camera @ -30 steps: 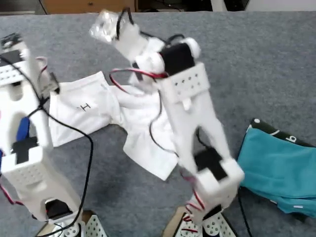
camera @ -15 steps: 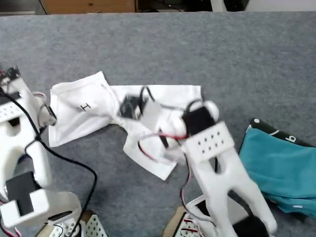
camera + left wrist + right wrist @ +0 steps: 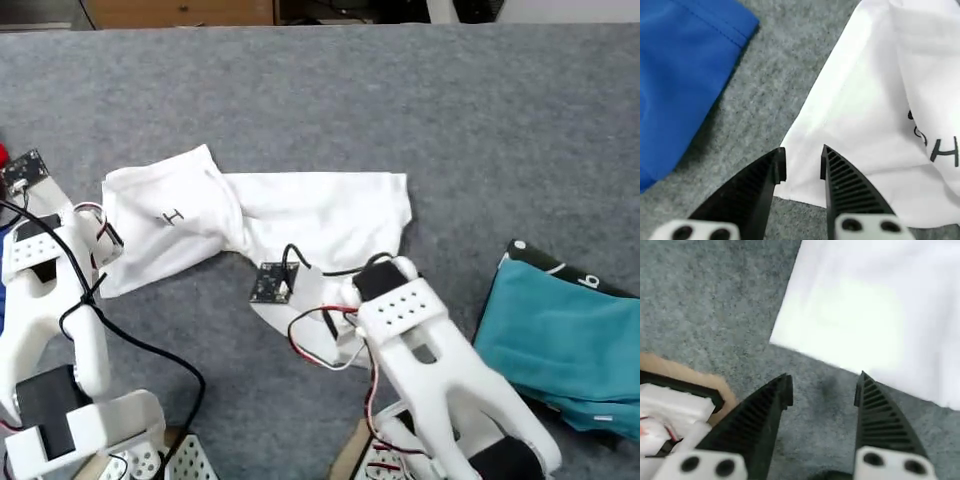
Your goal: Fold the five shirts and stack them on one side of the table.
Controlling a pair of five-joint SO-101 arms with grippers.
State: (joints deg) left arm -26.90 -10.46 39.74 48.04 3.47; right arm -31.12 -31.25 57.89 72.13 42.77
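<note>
- The right end effector (image 3: 822, 385) has its jaws wide apart and empty, over the grey bench (image 3: 700, 300), just beside the white shirt (image 3: 865, 305).
- The left end effector (image 3: 802, 162), jaws slightly apart, is at this shirt's corner, near a blue shirt (image 3: 680, 70).
- The white shirt lies crumpled mid-bench; a teal shirt (image 3: 560, 335) lies well apart.

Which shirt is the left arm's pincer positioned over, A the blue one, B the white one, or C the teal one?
B: in the left wrist view, the open left pincer has the edge of the white shirt showing between its tips, while the blue shirt lies apart to one side.
</note>
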